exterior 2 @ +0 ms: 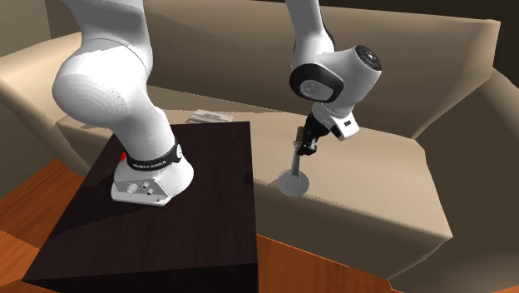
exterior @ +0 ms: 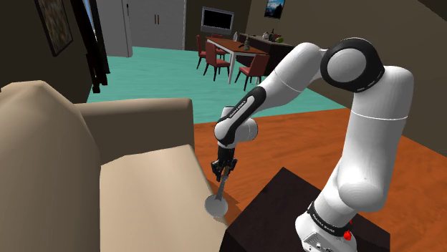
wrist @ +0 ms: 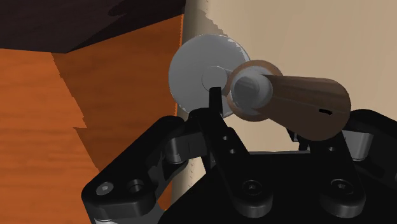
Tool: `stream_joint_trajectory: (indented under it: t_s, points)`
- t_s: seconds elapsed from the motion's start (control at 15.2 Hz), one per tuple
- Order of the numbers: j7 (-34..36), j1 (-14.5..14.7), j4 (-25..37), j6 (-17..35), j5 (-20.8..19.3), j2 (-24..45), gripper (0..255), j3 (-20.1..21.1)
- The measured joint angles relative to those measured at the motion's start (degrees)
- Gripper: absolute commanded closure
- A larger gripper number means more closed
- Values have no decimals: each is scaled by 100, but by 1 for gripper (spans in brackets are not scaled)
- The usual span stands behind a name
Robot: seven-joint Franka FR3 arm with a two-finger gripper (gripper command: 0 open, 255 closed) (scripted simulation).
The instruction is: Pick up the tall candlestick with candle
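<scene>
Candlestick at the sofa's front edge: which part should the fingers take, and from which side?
Take the candlestick high on its thin stem, just under the brown candle, coming down from above. It stands near upright, and its round base is a wide flat disc, likely too broad to clasp. The gripper is open there, one finger on each side.

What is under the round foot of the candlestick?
The beige sofa seat, near its front edge beside the dark stand. The gripper does not yet hold the candlestick. Its foot covers the spot right below, so I cannot tell whether it touches the cushion.
</scene>
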Motion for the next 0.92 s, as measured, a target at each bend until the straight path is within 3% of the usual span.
stream_joint_trajectory:
  t_s: [0.92]
  points:
    - [426,31,-78,-910,-389,-1021,255,-125]
